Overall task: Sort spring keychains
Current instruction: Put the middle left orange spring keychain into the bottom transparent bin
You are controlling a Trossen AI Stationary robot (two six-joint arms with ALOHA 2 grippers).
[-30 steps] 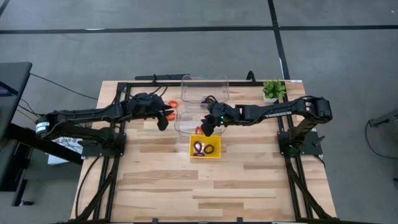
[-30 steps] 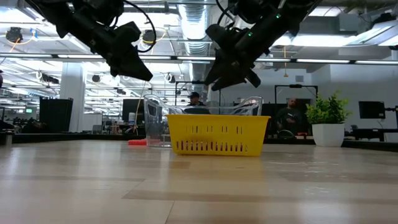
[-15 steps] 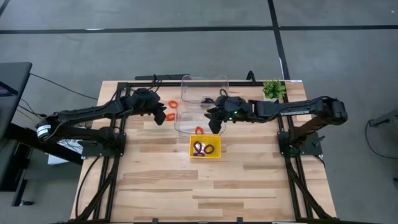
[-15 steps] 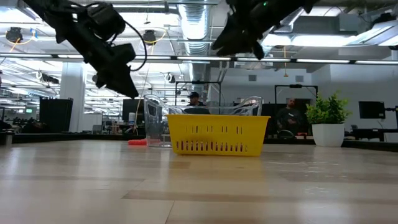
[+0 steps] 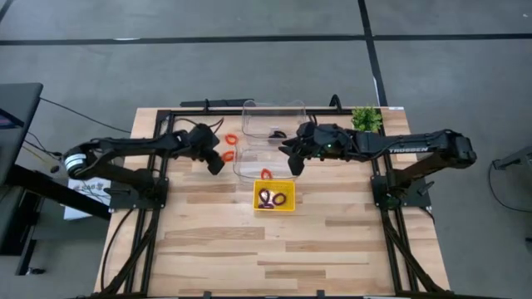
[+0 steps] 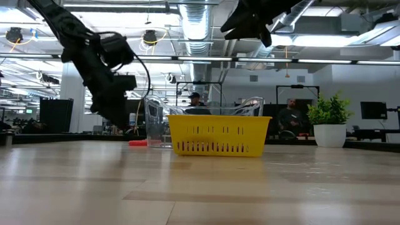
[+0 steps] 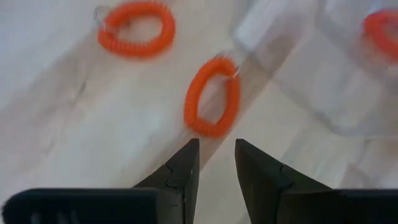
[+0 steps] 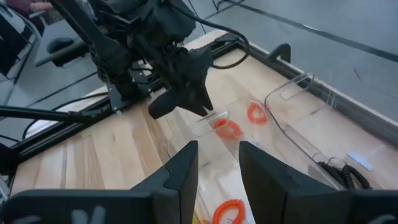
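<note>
Two orange spring keychains (image 7: 212, 96) (image 7: 137, 28) lie flat on the wood, left of the near clear bin (image 5: 259, 158). My left gripper (image 7: 216, 149) hangs open just above the nearer one, fingers pointing down at it and touching nothing. A third orange keychain (image 5: 266, 174) lies inside the near clear bin. The yellow tray (image 5: 259, 205) holds purple keychains (image 5: 273, 198). A black keychain (image 8: 339, 171) lies in the far clear bin (image 5: 273, 118). My right gripper (image 8: 217, 152) is open and empty, high over the near clear bin.
A potted plant (image 5: 365, 120) stands at the far right corner. Black arm frames (image 5: 145, 178) (image 5: 399, 187) flank the bins. Bare wood fills the table's near half. People and desks show in the room behind in the low view.
My left gripper has sunk toward the table and tipped further down, closing in on the orange keychains left of the near clear bin. My right gripper has risen from just over the tray and near bin and drawn back toward the table's right.
</note>
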